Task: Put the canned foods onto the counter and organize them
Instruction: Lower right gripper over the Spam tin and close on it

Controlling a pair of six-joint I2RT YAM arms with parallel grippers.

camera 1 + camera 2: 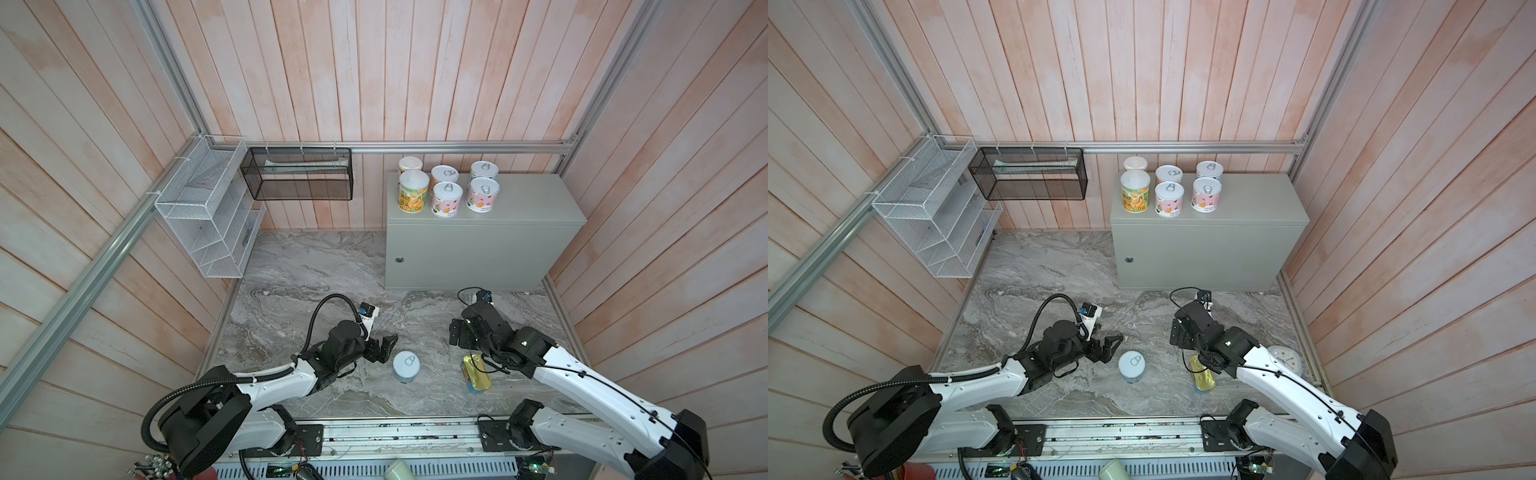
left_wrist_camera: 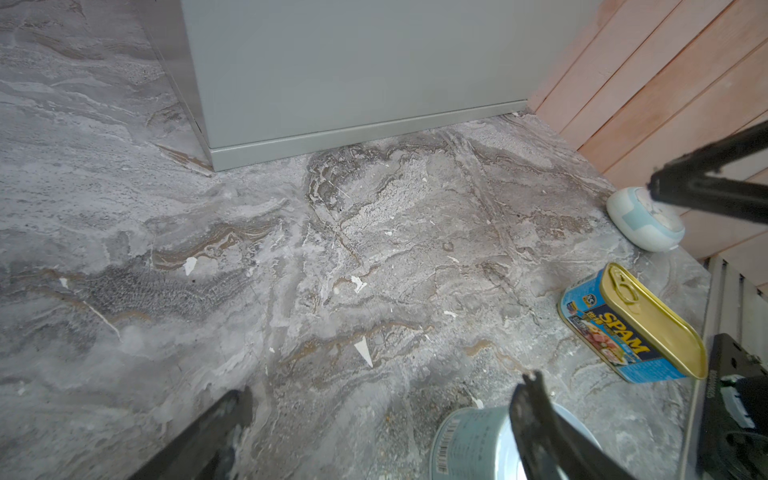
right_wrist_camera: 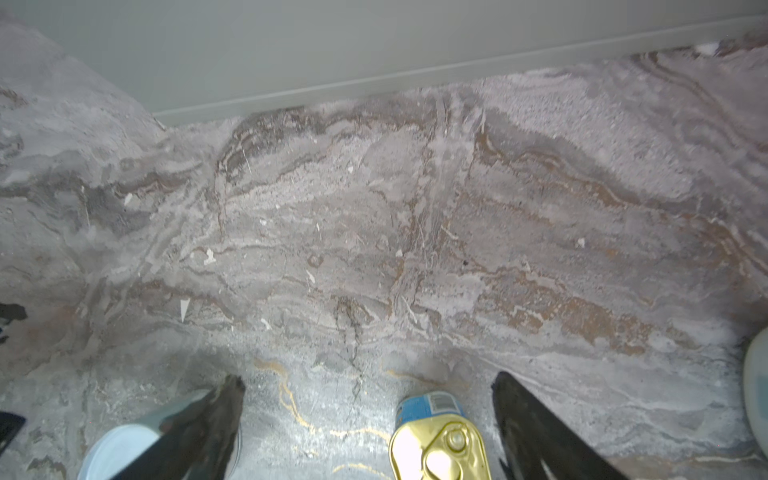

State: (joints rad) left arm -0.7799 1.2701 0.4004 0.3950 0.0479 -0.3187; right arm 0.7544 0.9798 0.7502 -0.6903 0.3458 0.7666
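Gold oblong tin (image 3: 440,444) rests on the marble surface (image 3: 374,228) below and nearer the robot's base than the spread fingers (image 3: 532,424) of the right gripper (image 3: 368,382), touching neither. Left gripper (image 1: 382,348), fingers likewise apart, sits just beside the pale blue can (image 1: 406,365); six cans (image 1: 446,199) stand on the counter (image 1: 536,199).

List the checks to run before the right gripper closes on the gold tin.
1. Right gripper open: ok, jaws wide.
2. Gold tin inside the jaws: not yet, the fingers are still above and beyond it.
3. Tin standing lid-up: ok.
4. Left gripper clear of the tin: ok, open beside the pale blue can.
5. Bare room on the counter: ok, its right part is free.
6. Clock out of the way: cannot tell, partly hidden.
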